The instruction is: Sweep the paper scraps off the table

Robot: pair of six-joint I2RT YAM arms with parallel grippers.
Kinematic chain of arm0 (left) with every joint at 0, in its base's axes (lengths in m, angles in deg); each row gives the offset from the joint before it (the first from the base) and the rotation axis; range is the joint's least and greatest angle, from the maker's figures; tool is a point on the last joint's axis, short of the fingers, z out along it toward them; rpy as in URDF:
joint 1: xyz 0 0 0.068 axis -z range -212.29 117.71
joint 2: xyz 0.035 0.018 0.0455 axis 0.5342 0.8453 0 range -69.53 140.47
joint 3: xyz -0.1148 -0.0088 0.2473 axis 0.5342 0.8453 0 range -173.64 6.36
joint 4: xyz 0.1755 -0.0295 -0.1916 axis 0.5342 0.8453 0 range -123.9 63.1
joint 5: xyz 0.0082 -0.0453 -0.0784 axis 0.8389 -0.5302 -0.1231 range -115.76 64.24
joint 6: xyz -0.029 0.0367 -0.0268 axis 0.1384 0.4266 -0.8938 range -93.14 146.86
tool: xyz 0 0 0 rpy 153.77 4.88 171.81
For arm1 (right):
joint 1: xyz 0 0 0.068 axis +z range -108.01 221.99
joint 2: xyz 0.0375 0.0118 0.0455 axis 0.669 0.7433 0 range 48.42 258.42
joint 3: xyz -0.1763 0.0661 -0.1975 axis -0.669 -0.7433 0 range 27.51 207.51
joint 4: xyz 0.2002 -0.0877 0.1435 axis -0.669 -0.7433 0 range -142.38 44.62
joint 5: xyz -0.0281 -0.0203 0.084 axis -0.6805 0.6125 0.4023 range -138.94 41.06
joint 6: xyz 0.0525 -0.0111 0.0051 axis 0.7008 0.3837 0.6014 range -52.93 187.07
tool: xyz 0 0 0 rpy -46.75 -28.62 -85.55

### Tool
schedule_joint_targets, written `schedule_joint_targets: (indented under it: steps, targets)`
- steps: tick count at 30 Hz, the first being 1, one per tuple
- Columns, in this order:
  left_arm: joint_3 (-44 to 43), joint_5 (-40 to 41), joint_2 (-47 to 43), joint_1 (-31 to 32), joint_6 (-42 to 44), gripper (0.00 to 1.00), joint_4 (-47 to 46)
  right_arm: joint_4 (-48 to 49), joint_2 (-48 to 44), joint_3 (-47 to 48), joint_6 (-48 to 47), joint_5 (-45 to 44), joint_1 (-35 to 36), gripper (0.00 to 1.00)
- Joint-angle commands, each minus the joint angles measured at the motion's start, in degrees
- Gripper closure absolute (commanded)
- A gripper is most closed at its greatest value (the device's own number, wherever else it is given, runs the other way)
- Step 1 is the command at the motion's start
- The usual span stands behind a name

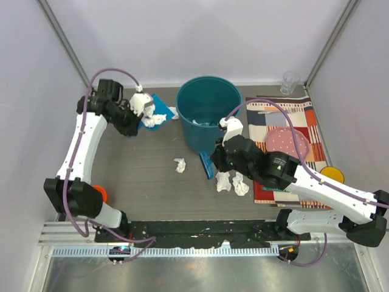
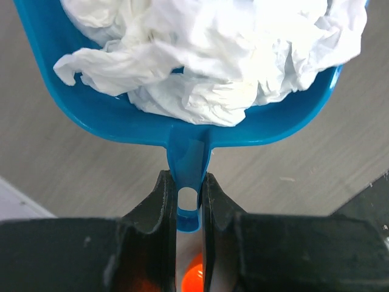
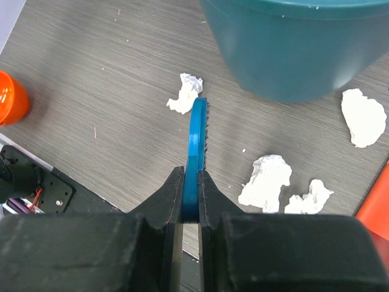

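Note:
My left gripper (image 2: 188,201) is shut on the handle of a blue dustpan (image 2: 121,121), which is heaped with crumpled white paper scraps (image 2: 213,55). In the top view that dustpan (image 1: 159,103) sits at the back left of the table (image 1: 140,176), left of the teal bin (image 1: 208,82). My right gripper (image 3: 191,182) is shut on a blue brush (image 3: 197,134) held on edge in front of the bin (image 3: 292,48). Loose scraps lie around the brush: one left of its tip (image 3: 185,94), two to its right (image 3: 267,179) (image 3: 310,198), another by the bin (image 3: 363,117).
A striped placemat (image 1: 304,121) with a pink plate (image 1: 281,140) lies at the right, with a clear glass (image 1: 290,82) behind it. A yellow object (image 1: 332,174) is at the right edge and an orange one (image 1: 99,193) at the front left. White bits lie inside the bin.

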Motion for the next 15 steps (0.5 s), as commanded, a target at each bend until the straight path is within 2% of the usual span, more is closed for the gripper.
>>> schedule_joint_targets:
  steps: [1, 5, 6, 8, 9, 11, 12, 15]
  targets:
    - [-16.26, 0.24, 5.67, -0.09, -6.08, 1.0, 4.28, 2.86, -1.28, -1.17, -0.78, 0.86, 0.03, 0.99]
    - [-30.7, 2.69, 12.52, 1.49, -11.1, 1.0, 6.04, 2.95, -1.46, -1.7, -0.52, 1.12, 0.03, 0.99]
    - [-35.6, 6.09, 14.8, 3.93, -11.63, 1.0, 6.3, 3.04, -1.54, -1.96, -0.34, 1.12, 0.03, 0.99]
    - [-39.68, 11.38, 16.92, 7.36, -11.9, 1.0, 5.87, 3.65, -1.72, -2.4, -0.25, 1.74, 0.03, 0.99]
    - [-42.3, 18.45, 18.59, 11.73, -11.82, 1.0, 5.34, 3.91, -1.63, -2.57, -0.16, 1.74, 0.03, 0.99]
    - [-43.64, 26.39, 19.48, 16.24, -9.02, 1.0, 2.54, 4.0, -1.81, -2.66, 0.19, 1.74, 0.03, 0.99]
    - [-43.39, 34.7, 19.83, 20.17, -7.87, 1.0, 0.96, 4.18, -1.98, -2.84, 0.28, 1.91, 0.03, 0.99]
    - [-40.94, 44.51, 19.31, 25.56, -2.25, 1.0, -6.51, 4.79, -2.51, -3.36, 0.45, 2.7, 0.03, 0.99]
